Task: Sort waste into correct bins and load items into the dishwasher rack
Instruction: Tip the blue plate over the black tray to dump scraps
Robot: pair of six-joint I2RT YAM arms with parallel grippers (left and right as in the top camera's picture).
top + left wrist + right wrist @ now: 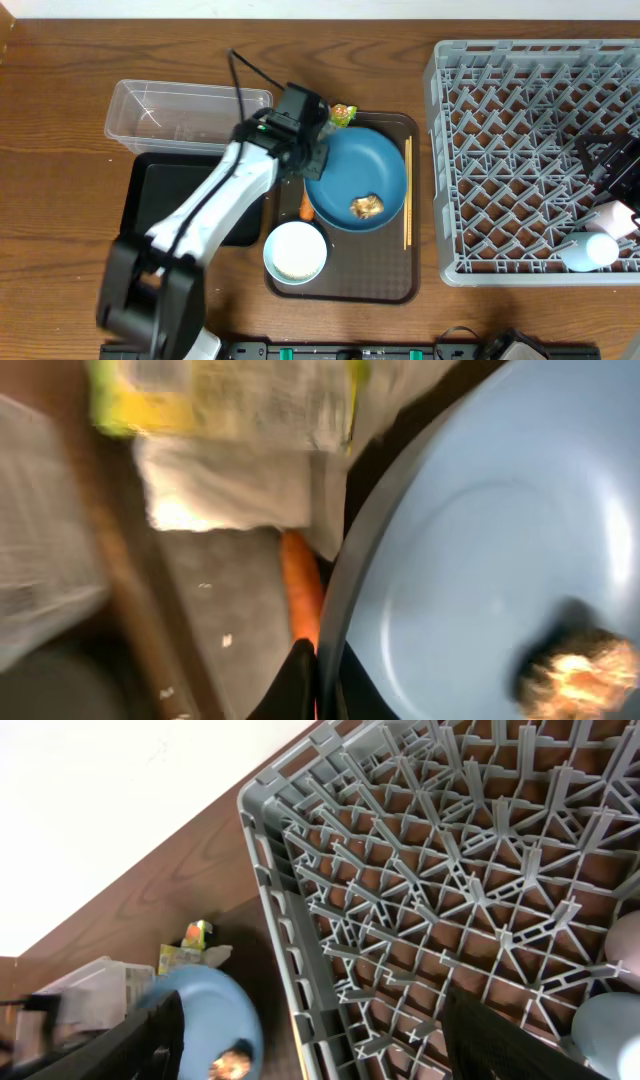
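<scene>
The blue plate (357,175) is held over the brown tray (345,285) near the middle of the table (60,90), with a brown food lump (366,206) on its near half. The left gripper (308,163) has its fingers (295,690) pressed together on the plate's left rim, the thin edge pinched between them. A rim hold like that looks meant for tipping or carrying the plate, so the lump can go into a bin before the plate goes to the rack. I cannot tell whether the plate is lifted clear of the tray.

Just beside the pinched rim lies a small carrot (300,585). Past it, at the tray's far corner, are a white napkin (225,495) and a green-yellow wrapper (220,395). The wrapper carries print, but it is too blurred to read, and I see no other writing.

The chopsticks (407,190) lie along the plate's right side, and a white bowl (296,250) stands at the tray's near left. A clear tub (185,115) and a black bin (160,200) sit just left of the tray, handy for the waste.

Well to the right, the grey rack (520,130) holds a pink cup (615,215) and a light-blue cup (590,250) in its near right corner. The right gripper (330,1045) hangs over the rack with its fingers apart, holding nothing.
</scene>
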